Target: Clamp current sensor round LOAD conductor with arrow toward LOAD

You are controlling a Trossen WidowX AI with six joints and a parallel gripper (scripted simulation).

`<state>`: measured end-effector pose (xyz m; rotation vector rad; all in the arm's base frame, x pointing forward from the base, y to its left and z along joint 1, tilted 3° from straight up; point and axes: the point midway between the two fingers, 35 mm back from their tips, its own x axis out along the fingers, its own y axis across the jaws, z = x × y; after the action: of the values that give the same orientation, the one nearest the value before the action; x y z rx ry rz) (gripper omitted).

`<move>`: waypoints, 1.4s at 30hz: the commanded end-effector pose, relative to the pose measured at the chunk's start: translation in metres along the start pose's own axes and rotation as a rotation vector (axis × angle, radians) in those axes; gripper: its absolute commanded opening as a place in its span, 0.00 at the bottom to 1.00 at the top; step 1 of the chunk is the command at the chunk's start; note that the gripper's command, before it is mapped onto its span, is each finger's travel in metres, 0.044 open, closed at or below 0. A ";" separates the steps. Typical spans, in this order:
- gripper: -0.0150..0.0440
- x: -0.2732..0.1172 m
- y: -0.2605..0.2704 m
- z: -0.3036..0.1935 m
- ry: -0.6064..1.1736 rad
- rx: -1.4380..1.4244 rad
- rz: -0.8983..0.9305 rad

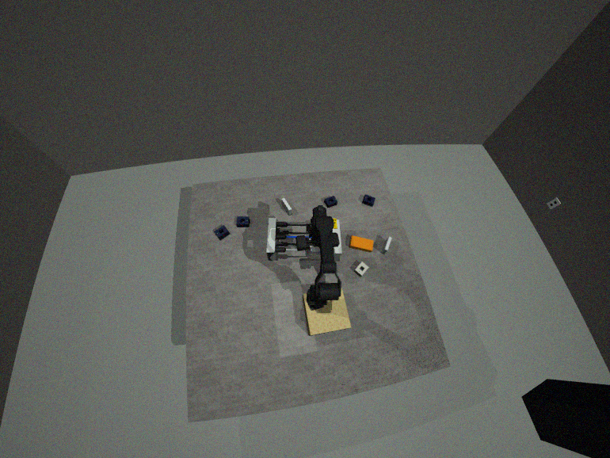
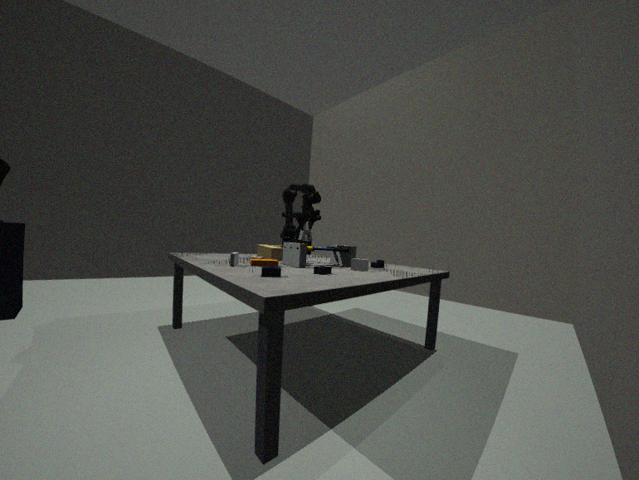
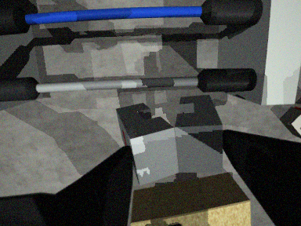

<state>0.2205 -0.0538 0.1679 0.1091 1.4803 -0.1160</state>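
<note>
My gripper (image 3: 175, 145) is shut on the open sensor (image 3: 157, 153), one black finger on each side. The sensor's two grey halves are splayed, with dark notched ends toward the conductors; white marks and a sliver of red show on its left half. It is held off the table. A bare grey conductor (image 3: 94, 85) crosses just beyond the notches, apart from them. A blue conductor (image 3: 117, 14) lies farther off. The conductors run between two pale end blocks (image 1: 271, 236) (image 1: 337, 249). A yellow label (image 1: 334, 223) is on the right block, unreadable. The arm hides the sensor in the top view.
A tan block (image 1: 329, 320) (image 2: 269, 251) (image 3: 229, 212) is by the arm's base. An orange block (image 1: 361, 243) (image 2: 264, 262) and a white holed block (image 1: 357, 271) stand right of the fixture. Two thin white pieces (image 1: 286, 206) (image 1: 388, 243) and several dark blocks surround it.
</note>
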 end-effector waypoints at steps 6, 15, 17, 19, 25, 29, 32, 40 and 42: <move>0.25 -0.005 -0.005 0.036 0.008 -0.291 -0.002; 0.25 -0.007 -0.009 0.073 0.005 -0.594 -0.002; 0.25 -0.006 -0.010 0.081 0.005 -0.661 -0.002; 0.25 -0.006 -0.011 0.089 0.004 -0.728 -0.003; 0.25 -0.002 -0.014 0.114 0.003 -0.930 -0.003; 0.25 0.001 -0.016 0.129 0.002 -1.065 -0.004; 0.25 0.004 -0.018 0.141 0.002 -1.166 -0.004; 0.25 0.015 -0.021 0.170 0.001 -1.429 -0.006; 0.25 0.016 -0.022 0.172 0.001 -1.451 -0.006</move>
<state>0.3825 -0.0979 0.1709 -1.0102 1.2726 0.8968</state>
